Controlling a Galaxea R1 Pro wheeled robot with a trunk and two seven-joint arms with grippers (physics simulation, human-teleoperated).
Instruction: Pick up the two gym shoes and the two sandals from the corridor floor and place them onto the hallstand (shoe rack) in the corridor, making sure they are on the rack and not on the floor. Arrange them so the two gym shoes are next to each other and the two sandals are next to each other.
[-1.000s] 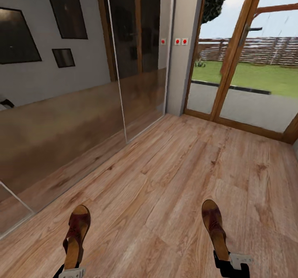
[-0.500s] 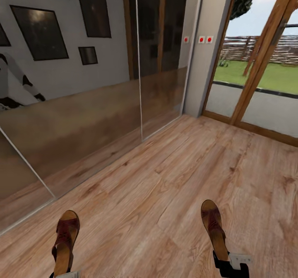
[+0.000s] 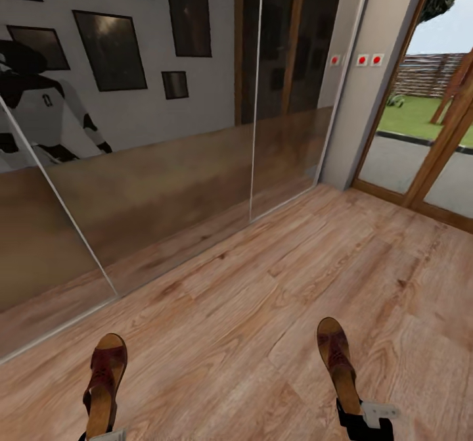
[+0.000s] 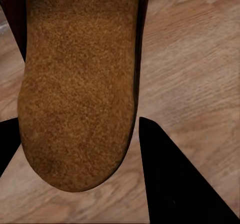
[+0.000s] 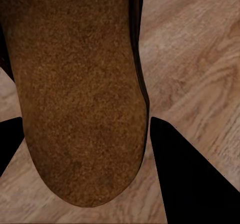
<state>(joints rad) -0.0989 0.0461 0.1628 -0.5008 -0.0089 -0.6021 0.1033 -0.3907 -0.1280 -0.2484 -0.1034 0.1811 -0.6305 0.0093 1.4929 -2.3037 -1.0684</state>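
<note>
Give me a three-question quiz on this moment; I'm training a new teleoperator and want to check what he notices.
1. True or false: each gripper carries a sandal.
2. What lies under the left sandal and the right sandal? A) a shelf B) the wood floor C) grass
3. Fill in: the mirrored doors reflect the ____.

Key:
1. True: the left gripper and the right gripper each hold a heel between the fingers.
2. B
3. robot
</note>
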